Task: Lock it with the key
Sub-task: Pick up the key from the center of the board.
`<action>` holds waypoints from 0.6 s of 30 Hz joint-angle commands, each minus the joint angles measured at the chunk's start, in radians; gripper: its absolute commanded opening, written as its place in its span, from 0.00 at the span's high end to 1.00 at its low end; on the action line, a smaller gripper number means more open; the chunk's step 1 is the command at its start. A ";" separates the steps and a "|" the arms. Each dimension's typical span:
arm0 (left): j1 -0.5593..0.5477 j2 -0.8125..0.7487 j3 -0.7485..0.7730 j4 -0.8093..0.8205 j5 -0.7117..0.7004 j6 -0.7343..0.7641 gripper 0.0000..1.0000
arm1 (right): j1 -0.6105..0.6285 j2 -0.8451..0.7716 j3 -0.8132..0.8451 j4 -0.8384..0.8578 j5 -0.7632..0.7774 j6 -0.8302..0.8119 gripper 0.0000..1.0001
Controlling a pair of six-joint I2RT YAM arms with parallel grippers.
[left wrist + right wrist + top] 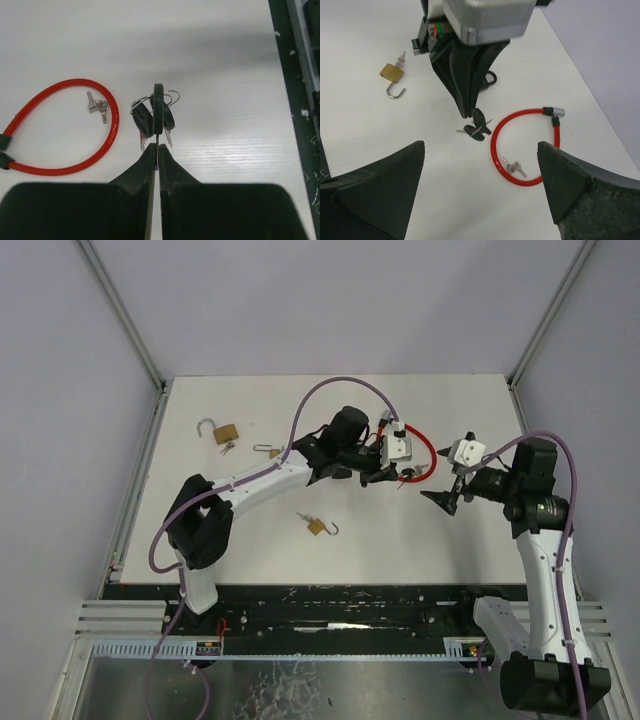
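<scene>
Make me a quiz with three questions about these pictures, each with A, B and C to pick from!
1. Where do the small silver keys lie?
A) inside the loop of the cable lock
B) on top of a padlock
C) in the right hand

2. What colour is the cable lock?
A) blue
B) red
C) green

3. What is the left hand doing?
A) open and empty
B) shut on a padlock
C) shut on the black keys

Answers:
1 A: both wrist views show the small silver keys lying within the curve of the cable.
2 B: the cable is bright red, with a dark end piece.
3 C: its fingers are pressed together, pinching the black keys by one key's head.
</scene>
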 commanded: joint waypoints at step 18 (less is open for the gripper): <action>0.031 -0.016 0.037 -0.229 0.066 0.328 1.00 | 0.131 0.319 0.044 -0.023 -0.209 -0.210 0.38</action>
